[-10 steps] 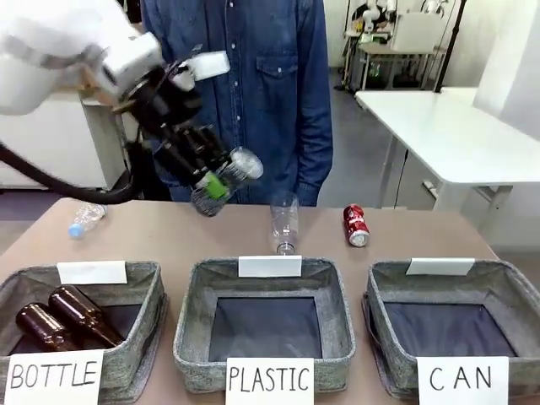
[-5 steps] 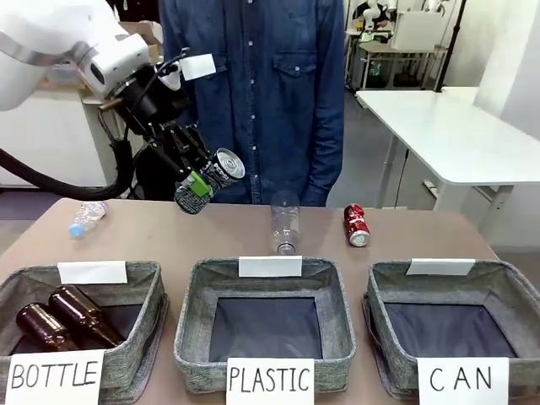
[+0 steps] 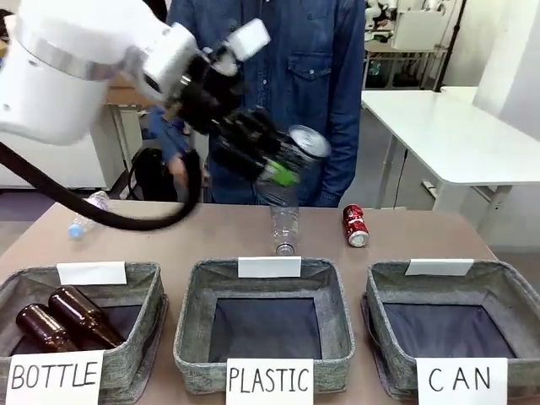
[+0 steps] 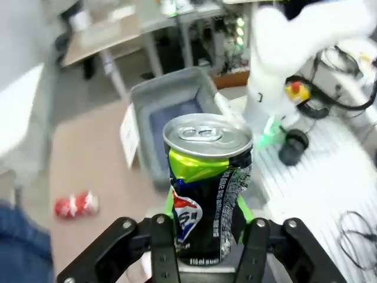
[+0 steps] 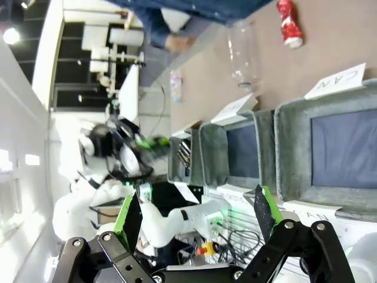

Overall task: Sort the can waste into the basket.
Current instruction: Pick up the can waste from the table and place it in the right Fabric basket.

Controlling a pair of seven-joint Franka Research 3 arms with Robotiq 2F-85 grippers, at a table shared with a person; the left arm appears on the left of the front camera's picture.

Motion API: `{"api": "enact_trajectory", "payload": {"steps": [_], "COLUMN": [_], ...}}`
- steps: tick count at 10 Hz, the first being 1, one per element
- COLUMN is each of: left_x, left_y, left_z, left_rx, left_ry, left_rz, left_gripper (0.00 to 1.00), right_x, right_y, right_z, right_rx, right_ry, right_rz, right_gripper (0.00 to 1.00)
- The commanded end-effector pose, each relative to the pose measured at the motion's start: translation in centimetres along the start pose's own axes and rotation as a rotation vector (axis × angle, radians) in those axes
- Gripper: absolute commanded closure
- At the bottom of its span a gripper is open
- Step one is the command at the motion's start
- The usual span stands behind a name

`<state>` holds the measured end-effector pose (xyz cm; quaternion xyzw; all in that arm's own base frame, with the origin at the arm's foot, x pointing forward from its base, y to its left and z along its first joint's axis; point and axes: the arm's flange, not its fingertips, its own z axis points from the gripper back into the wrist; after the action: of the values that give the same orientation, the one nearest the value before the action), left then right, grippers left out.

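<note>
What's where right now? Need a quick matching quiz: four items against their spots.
1 dark Pepsi-style can
2 red can
3 brown bottles
4 middle clear bottle

A in the BOTTLE basket
B in the left gripper, above the table
C on the table, rightmost item
D on the table behind the PLASTIC basket

Pairs: 1-B, 2-C, 3-A, 4-D

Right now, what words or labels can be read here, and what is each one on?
"BOTTLE": paper label on the left basket.
"PLASTIC": paper label on the middle basket.
"CAN": paper label on the right basket.
Small print on the black-and-silver can: too blurred.
White lettering on the red can: too small.
</note>
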<state>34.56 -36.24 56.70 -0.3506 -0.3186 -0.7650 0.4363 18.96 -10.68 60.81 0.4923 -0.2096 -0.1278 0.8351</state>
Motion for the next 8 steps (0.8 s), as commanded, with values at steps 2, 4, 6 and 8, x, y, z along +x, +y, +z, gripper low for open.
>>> {"api": "enact_trajectory", "payload": {"steps": [2,4,6,8], "left_x": [1.5,3.0,4.6,5.3], "left_y": [6.0,9.2,12.2,14.4], "left_z": [-10.1,-15.9,-21.2,-25.6], "left_rx": [-0.141,-0.181,-0.219,-0.254], "left_ry": [0.059,0.133,0.256,0.336], "left_rz": [-0.13,-0.126,-0.091,-0.03], "left_gripper": [0.63,0.63,0.63,0.63], "right_x": [-0.4,-1.7,-2.0,-1.9], "right_y": [0.5,-1.4,-4.0,-1.7], "right_z": [6.9,11.5,12.2,11.9], "right_rx": [0.014,0.03,0.023,0.045], "right_ry": [-0.174,-0.269,-0.295,-0.286], "right_rz": [-0.082,-0.121,-0.143,-0.105], "right_gripper": [0.0,0.0,0.0,0.0]}}
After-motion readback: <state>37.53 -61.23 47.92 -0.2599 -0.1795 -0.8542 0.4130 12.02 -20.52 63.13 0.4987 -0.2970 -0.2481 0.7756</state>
